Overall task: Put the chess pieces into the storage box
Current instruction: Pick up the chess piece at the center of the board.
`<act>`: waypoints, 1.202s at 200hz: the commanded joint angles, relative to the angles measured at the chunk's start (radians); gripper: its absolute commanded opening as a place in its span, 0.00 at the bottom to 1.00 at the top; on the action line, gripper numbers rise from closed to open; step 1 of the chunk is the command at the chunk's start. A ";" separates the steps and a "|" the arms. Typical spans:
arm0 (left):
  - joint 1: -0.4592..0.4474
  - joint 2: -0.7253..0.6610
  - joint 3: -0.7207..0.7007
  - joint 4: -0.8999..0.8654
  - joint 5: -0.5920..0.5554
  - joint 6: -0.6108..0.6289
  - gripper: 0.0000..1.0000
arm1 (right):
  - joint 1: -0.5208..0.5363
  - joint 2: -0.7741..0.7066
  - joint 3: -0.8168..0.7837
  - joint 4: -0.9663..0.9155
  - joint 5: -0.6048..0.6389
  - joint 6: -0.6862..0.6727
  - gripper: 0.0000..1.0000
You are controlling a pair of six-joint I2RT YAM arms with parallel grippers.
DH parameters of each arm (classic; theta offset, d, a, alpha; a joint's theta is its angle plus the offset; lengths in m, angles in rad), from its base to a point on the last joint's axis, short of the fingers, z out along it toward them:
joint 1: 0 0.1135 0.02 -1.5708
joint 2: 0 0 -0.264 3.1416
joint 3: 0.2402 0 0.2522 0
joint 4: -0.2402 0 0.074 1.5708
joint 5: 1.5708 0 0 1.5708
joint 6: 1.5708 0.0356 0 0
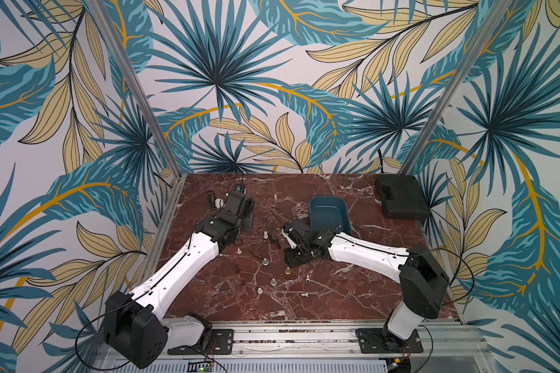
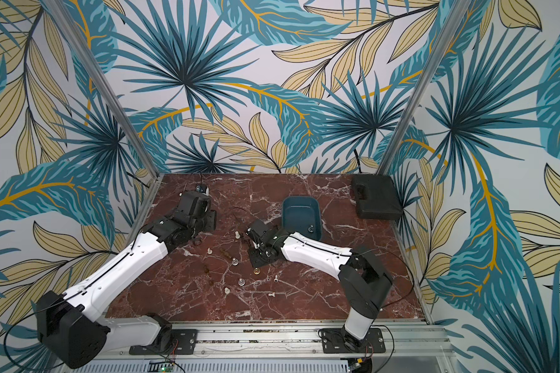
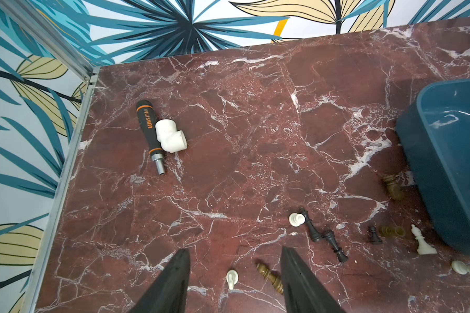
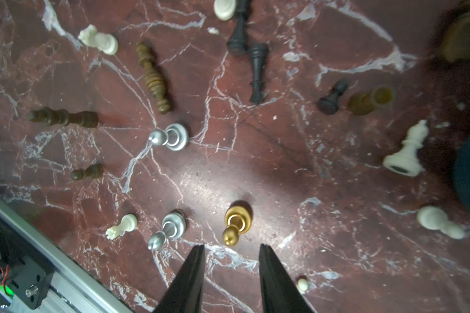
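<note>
Chess pieces lie scattered on the red marble table between the arms, several standing and several tipped over. The teal storage box (image 1: 328, 210) (image 2: 299, 210) (image 3: 445, 162) sits behind them; a small silver piece (image 2: 311, 228) shows inside it. My left gripper (image 3: 234, 250) (image 1: 247, 222) hangs open above a standing white piece (image 3: 231, 277) and a brown piece (image 3: 270, 276), touching neither. My right gripper (image 4: 231, 246) (image 1: 296, 258) is open and holds nothing, its tips just short of a gold pawn (image 4: 236, 222) (image 1: 287, 271). Silver pawns (image 4: 171, 138) stand and a white bishop (image 4: 407, 151) lies around it.
A flat black hard case (image 1: 401, 197) (image 2: 375, 197) lies at the back right corner. A black-and-orange tool (image 3: 149, 132) and a white pipe elbow (image 3: 170, 135) lie at the back left. An aluminium rail (image 1: 288, 336) runs along the front edge, and patterned walls close in the sides.
</note>
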 commanded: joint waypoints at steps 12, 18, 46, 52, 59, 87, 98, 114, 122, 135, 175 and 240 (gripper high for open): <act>0.018 -0.016 -0.017 0.027 0.014 -0.004 0.57 | 0.017 0.043 -0.003 -0.029 -0.007 0.026 0.36; 0.019 -0.016 -0.016 0.027 0.014 -0.004 0.57 | 0.021 0.048 -0.003 -0.029 -0.005 0.029 0.37; 0.021 -0.018 -0.017 0.025 0.021 -0.001 0.57 | 0.026 0.068 0.005 -0.035 0.020 0.029 0.36; 0.021 -0.019 -0.020 0.023 0.021 -0.001 0.57 | 0.026 0.075 0.010 -0.039 0.024 0.026 0.37; 0.021 -0.020 -0.020 0.022 0.021 -0.001 0.57 | 0.027 0.083 0.014 -0.044 0.024 0.023 0.37; 0.022 -0.027 -0.019 0.019 0.012 0.001 0.57 | 0.027 0.118 0.022 -0.052 0.017 0.021 0.36; 0.022 -0.033 -0.020 0.018 0.006 0.006 0.57 | 0.029 0.124 0.022 -0.052 0.015 0.020 0.35; 0.026 -0.039 -0.018 0.022 0.002 0.011 0.57 | 0.031 0.127 0.022 -0.052 0.015 0.019 0.30; 0.026 -0.041 -0.016 0.022 0.001 0.014 0.57 | 0.031 0.128 0.024 -0.052 0.015 0.016 0.27; 0.029 -0.042 -0.016 0.021 0.000 0.016 0.57 | 0.030 0.126 0.027 -0.054 0.014 0.015 0.25; 0.031 -0.038 -0.015 0.022 0.008 0.017 0.57 | 0.035 0.109 0.057 -0.083 0.018 -0.005 0.19; 0.031 -0.044 -0.034 0.027 0.017 0.006 0.57 | 0.034 0.044 0.089 -0.149 0.066 -0.030 0.11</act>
